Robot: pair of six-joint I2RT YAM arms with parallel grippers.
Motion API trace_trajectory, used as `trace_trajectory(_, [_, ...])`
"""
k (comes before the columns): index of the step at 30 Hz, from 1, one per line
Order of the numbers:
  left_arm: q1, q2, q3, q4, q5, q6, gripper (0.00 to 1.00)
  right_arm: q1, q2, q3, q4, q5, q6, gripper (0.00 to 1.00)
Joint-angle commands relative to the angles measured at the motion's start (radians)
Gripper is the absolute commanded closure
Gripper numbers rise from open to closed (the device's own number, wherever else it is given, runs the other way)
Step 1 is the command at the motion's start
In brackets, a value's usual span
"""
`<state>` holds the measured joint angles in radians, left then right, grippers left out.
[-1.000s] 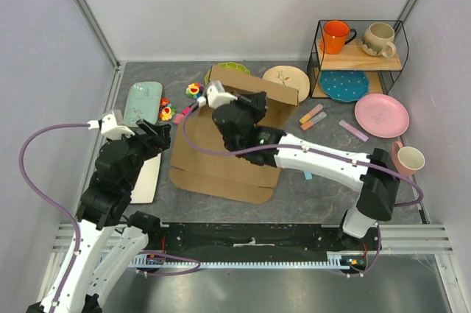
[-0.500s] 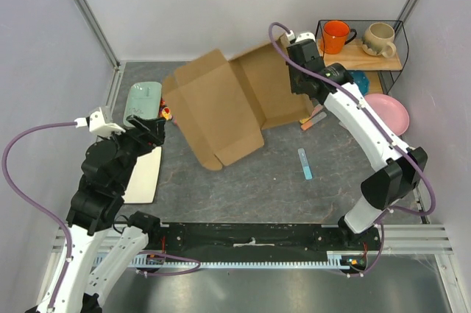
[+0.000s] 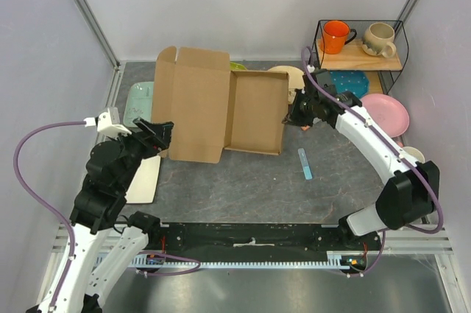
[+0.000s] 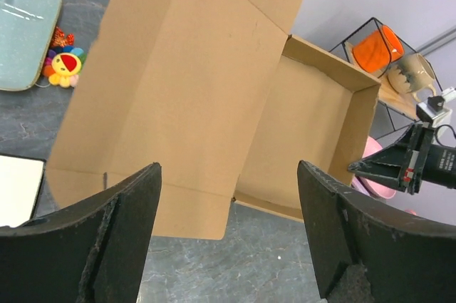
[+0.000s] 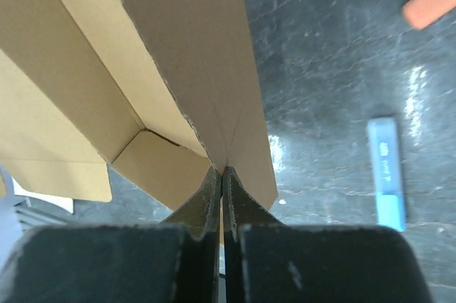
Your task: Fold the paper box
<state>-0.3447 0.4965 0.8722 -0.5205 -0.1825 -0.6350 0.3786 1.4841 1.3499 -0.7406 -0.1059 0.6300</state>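
Observation:
The brown cardboard paper box [image 3: 221,110] is held up above the table with its shallow tray part [image 3: 256,113] on the right and a large lid flap [image 3: 193,103] raised at the left. It also shows in the left wrist view [image 4: 206,96] and the right wrist view [image 5: 178,53]. My right gripper [image 3: 292,115] is shut on the box's right wall, the cardboard edge pinched between its fingers [image 5: 222,182]. My left gripper [image 3: 158,136] is open and empty, just off the flap's near left corner; its fingers [image 4: 121,232] frame the box's lower edge and the table below.
A white tray [image 3: 145,177] and a mint dish [image 3: 140,103] lie left of the box, with small toys [image 4: 64,64] beside. A blue marker [image 3: 304,163], pink plate [image 3: 383,114], cup [image 3: 410,157] and a wire shelf [image 3: 360,55] with mugs stand at the right.
The right arm has swung the box round and holds it in the air as an open tray with the lid flap at the left. The left arm has stayed near the box's left corner.

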Motion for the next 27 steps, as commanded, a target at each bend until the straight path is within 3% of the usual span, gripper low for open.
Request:
trace_trajectory(1, [-0.002, -0.013, -0.022, 0.037, 0.06, -0.041, 0.17, 0.003, -0.071, -0.142, 0.189, -0.103, 0.212, 1.0])
trace_trajectory(8, [-0.002, -0.038, -0.111, 0.045, 0.116, -0.075, 0.2, 0.046, -0.182, -0.464, 0.406, -0.045, 0.505, 1.0])
trace_trajectory(12, [-0.004, -0.047, -0.15, 0.045, 0.147, -0.078, 0.21, 0.159, -0.214, -0.631, 0.558, 0.041, 0.672, 1.0])
trace_trajectory(19, [-0.002, -0.039, -0.148, 0.036, 0.14, -0.071, 0.22, 0.405, -0.157, -0.666, 0.632, 0.265, 0.953, 1.0])
trace_trajectory(23, [-0.004, -0.038, -0.147, 0.034, 0.133, -0.072, 0.22, 0.493, -0.125, -0.64, 0.679, 0.33, 1.025, 1.0])
trace_trajectory(24, [-0.002, -0.039, -0.151, 0.033, 0.132, -0.072, 0.22, 0.512, -0.116, -0.629, 0.679, 0.33, 1.024, 0.96])
trace_trajectory(25, [-0.004, -0.039, -0.154, 0.031, 0.13, -0.072, 0.22, 0.519, -0.095, -0.615, 0.682, 0.322, 0.984, 0.76])
trace_trajectory(27, [-0.004, -0.041, -0.154, 0.025, 0.123, -0.068, 0.22, 0.529, -0.081, -0.578, 0.647, 0.313, 0.936, 0.58])
